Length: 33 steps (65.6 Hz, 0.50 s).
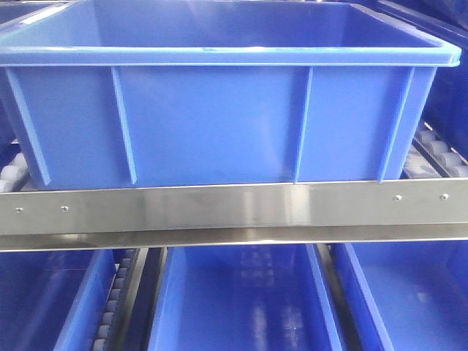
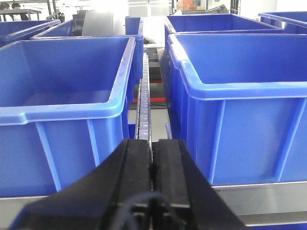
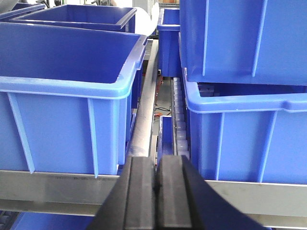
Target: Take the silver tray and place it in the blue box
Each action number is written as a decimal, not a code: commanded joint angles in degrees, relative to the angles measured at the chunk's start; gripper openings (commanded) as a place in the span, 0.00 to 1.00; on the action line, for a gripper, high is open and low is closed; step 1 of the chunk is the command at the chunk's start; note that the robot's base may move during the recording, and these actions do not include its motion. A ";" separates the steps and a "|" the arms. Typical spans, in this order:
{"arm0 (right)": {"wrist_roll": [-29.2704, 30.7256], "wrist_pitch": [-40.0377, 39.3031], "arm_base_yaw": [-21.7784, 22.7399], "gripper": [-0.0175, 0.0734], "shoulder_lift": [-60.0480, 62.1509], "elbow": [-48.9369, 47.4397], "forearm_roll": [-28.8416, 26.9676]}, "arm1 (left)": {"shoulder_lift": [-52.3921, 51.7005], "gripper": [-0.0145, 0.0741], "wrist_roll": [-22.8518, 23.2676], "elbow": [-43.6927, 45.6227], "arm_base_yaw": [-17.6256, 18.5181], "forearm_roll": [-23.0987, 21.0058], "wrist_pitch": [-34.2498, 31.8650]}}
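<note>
Both sets of jaws were pressed together with nothing between them: the left gripper (image 2: 152,179) pointed at the roller strip (image 2: 143,103) running between two crates, and the right gripper (image 3: 157,191) pointed at a similar gap. Just beyond them ran the steel rail (image 1: 234,208) along the front edge of the shelf, and on it, filling the front view, stood the blue box (image 1: 219,124), open-topped and apparently bare inside as far as I could see. More blue crates (image 3: 72,91) sat to either side, on the level below and further back, one stacked on another at the right.

The silver tray was nowhere in any of the three views, so I could not say where it lay relative to the jaws. To my mind the sensible start was to find the tray, spread both sets of jaws, and take it by opposite rims, level. Such a wide, shallow thing would likely tip if held by one edge.
</note>
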<state>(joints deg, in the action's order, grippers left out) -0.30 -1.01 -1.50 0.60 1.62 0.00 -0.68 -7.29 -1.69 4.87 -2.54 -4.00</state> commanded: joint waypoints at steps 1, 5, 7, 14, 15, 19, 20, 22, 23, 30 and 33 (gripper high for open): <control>-0.02 -4.79 0.20 0.25 1.16 -1.08 0.88 | -0.89 0.15 -0.04 -1.08 0.05 -0.44 -3.92; -0.02 -4.79 0.20 0.25 1.16 -1.08 0.88 | -0.89 0.15 0.19 -1.08 0.05 -1.02 -3.67; -0.02 -4.79 0.20 0.25 1.16 -1.08 0.88 | -0.89 0.15 0.51 -1.08 0.05 -1.61 -3.67; -0.02 -4.79 0.20 0.25 1.16 -1.08 0.88 | -0.89 0.15 4.56 -1.08 0.05 -1.23 -3.10; -0.02 -4.79 0.20 0.25 1.16 -1.08 0.88 | -0.89 0.15 4.56 -1.08 0.05 -1.00 -2.90; -0.02 -4.79 0.20 0.25 1.16 -1.08 0.88 | -0.89 0.15 4.68 -1.08 0.05 -0.89 -1.75; -0.02 -4.79 0.20 0.25 1.16 -1.08 0.88 | -0.89 0.15 4.68 -1.08 0.05 -0.89 -1.47; -0.02 -4.79 0.20 0.25 1.16 -1.08 0.88 | -0.89 0.15 4.68 -1.08 0.05 -0.89 -1.04; -0.02 -4.79 0.20 0.25 1.16 -1.08 0.88 | -0.89 0.15 4.68 -1.08 0.05 -0.89 -0.94; -0.02 -4.79 0.20 0.25 1.16 -1.08 0.88 | -0.89 0.15 4.68 -1.08 0.05 -0.89 -0.66; -0.02 -4.79 0.20 0.25 1.16 -1.08 0.88 | -0.89 0.15 4.68 -1.08 0.05 -0.89 -0.66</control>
<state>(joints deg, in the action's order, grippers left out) -0.30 -1.01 -1.50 0.60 1.62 0.00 -0.68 -3.22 -1.69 4.87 -3.33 -0.45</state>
